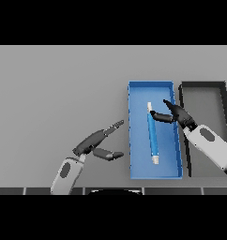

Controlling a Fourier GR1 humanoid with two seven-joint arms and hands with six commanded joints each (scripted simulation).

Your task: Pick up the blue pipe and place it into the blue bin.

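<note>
The blue pipe (153, 134), with pale ends, lies lengthwise on the floor of the blue bin (134, 140). My right hand (176, 114) hovers over the bin's upper right part, fingers and thumb spread straight, with the thumb reaching toward the pipe's upper end; it holds nothing. My left hand (93, 143) rests open over the table to the left of the bin, fingers pointing at the bin's left wall.
A black bin (224, 93) stands right beside the blue bin, partly covered by my right forearm (209, 143). Grey table (54, 89) stretches to the left and behind.
</note>
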